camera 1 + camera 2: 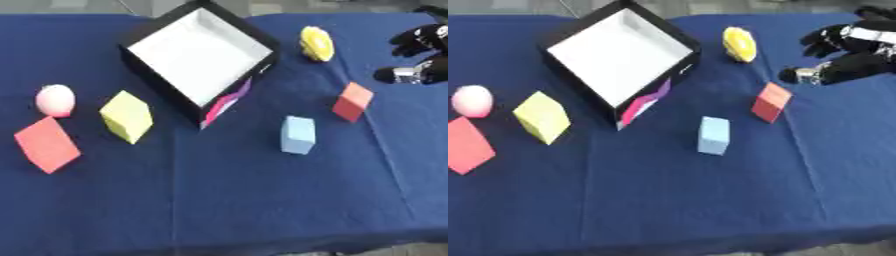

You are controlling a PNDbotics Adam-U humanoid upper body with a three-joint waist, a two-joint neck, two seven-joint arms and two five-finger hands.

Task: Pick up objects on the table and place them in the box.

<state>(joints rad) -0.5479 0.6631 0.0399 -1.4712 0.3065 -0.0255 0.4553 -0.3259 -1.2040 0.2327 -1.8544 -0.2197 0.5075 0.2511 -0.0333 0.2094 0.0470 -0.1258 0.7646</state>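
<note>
A black box [144, 62] with a white inside sits turned at an angle at the back of the blue table; nothing shows in it. Around it lie a yellow round object [317, 43], a small red block [353, 101], a light blue block [297, 134], a yellow-green block [127, 116], a pink ball [55, 99] and a larger red block [46, 144]. My right hand [846, 52] hovers at the right edge, above and right of the small red block, fingers loosely spread, holding nothing. My left hand is not visible.
The blue cloth covers the whole table [227, 200]; its front edge runs along the bottom of the view. A broad bare stretch of cloth lies in front of the blocks.
</note>
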